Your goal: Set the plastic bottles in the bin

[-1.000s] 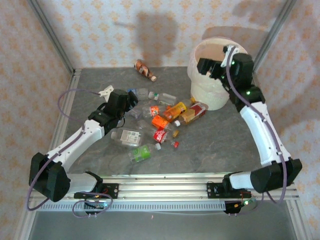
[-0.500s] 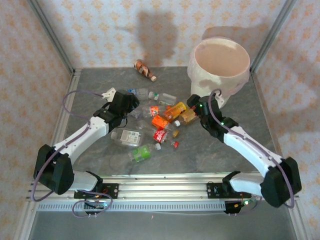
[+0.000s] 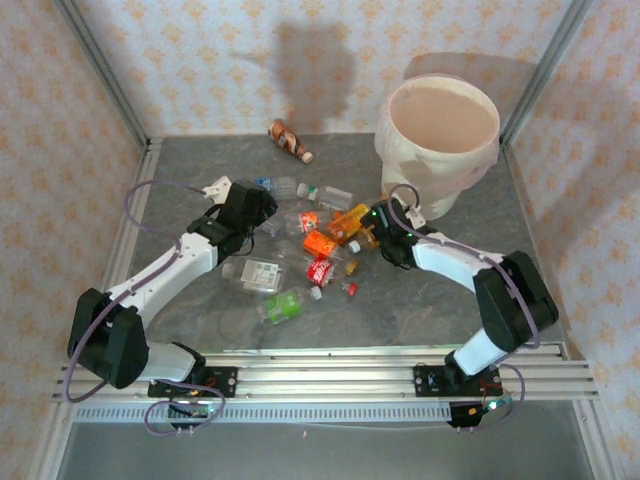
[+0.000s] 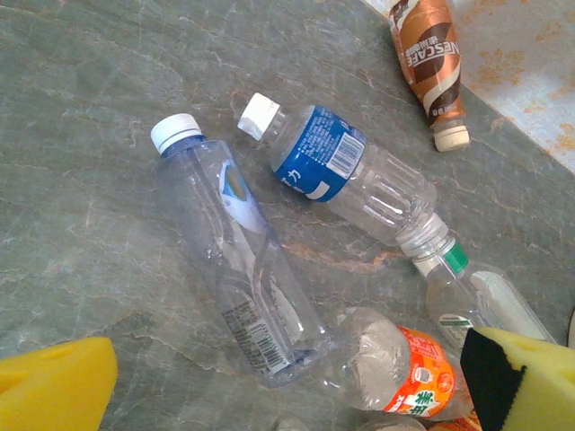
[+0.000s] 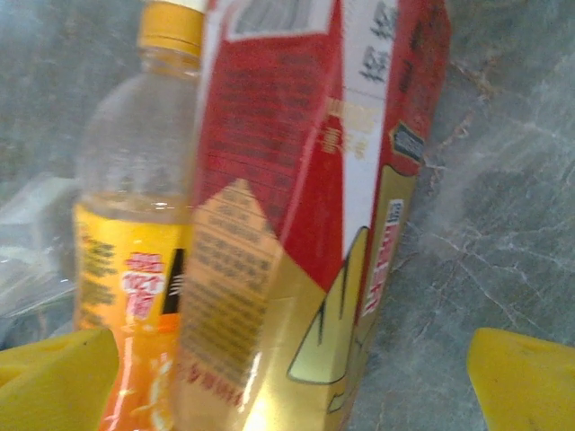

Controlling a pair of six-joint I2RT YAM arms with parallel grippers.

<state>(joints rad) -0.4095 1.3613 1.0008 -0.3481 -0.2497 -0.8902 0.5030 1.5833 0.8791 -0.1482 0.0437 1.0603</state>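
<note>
Presently, from above, the plastic bottles (image 3: 320, 240) lie heaped at the centre of the bench (image 3: 400, 305). The bin (image 3: 432, 180) stands at two o'clock, and both arms reach into the heap.

At the left wrist the jaws are released and empty, over a clear bottle (image 4: 238, 269), with a blue-labelled bottle (image 4: 346, 175) at one o'clock.

At the right wrist the jaws, spread wide, straddle a red-labelled bottle (image 5: 305, 206) and grip nothing yet.

This looks like the pick-up step; the next move calls for descending, closing, then carrying binward.
</note>
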